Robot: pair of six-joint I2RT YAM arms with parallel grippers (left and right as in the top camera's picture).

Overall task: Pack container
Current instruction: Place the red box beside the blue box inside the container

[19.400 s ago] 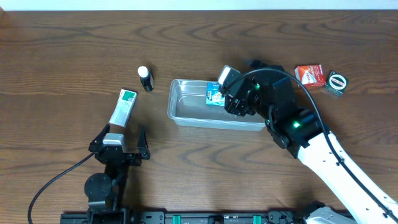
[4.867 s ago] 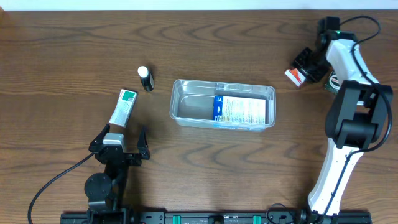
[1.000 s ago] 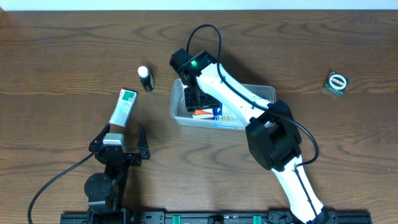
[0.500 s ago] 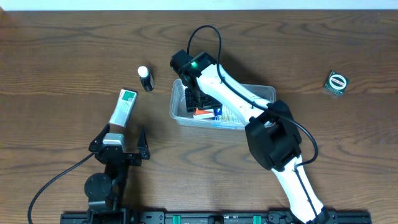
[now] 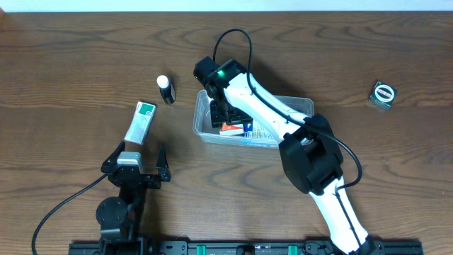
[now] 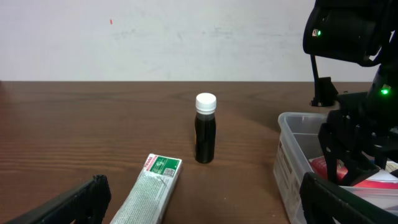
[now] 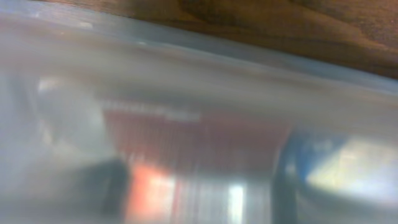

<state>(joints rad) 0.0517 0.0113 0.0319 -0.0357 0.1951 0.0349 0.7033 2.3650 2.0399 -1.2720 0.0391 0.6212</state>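
The container [image 5: 198,122] sits mid-frame on the worktop [image 5: 71,57] in the overhead view, a blue-and-white box [image 5: 257,132] and a small red box [image 5: 228,129] inside — the right hand [image 5: 221,117] reaches into its left end over the red box, but whether it grips I cannot tell. The left hand [image 5: 136,157] hangs spread wide at lower left, near a green-and-white box [image 5: 140,122] and a white-capped bottle [image 5: 165,89].

You are looking at a dark brown wooden table [image 5: 71,57] with bold, wavy grain that fills nearly the whole overhead view. A thin white strip runs along its far edge. From the left wrist view you see a plain white wall [image 6: 155,37] rising behind the tabletop. The light is soft and even, with short shadows on the wood.
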